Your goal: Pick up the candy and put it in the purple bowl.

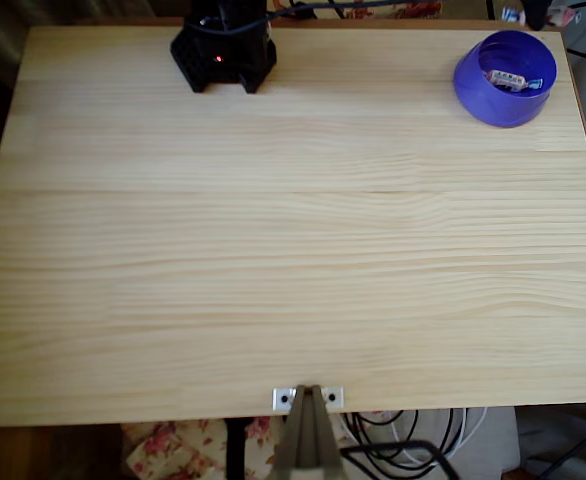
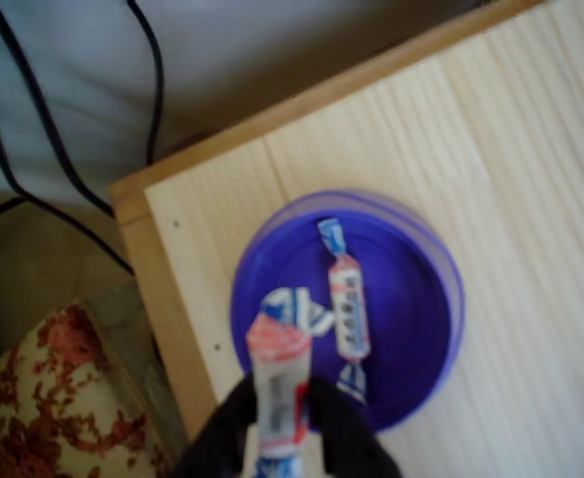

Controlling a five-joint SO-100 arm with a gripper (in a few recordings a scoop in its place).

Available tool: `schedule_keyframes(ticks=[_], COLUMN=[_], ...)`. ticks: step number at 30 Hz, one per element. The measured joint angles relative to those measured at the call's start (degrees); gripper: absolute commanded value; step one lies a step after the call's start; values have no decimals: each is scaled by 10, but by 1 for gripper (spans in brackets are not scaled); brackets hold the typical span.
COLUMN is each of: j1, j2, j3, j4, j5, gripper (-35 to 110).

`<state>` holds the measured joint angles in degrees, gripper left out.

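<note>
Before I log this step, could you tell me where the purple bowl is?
In the overhead view, the purple bowl sits at the table's far right corner.

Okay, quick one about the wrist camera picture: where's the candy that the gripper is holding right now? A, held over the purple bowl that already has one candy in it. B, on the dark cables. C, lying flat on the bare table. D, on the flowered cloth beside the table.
A: in the wrist view the gripper pinches a candy above the purple bowl, where another candy already lies.
</note>
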<state>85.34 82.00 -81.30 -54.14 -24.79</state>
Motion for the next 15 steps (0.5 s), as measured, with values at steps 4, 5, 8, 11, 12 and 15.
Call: schedule_keyframes(ticks=[4,5,8,11,12,15], j1=[-3,-4,-5,-4,-4,-4], j2=[-8,-8,-14,-25,-27,-28], j3=[0,0,1,1,1,2], j4=[3,3,3,1,1,1], j5=[-9,-10,-11,-11,-11,-11], gripper=[9,11,12,14,14,14])
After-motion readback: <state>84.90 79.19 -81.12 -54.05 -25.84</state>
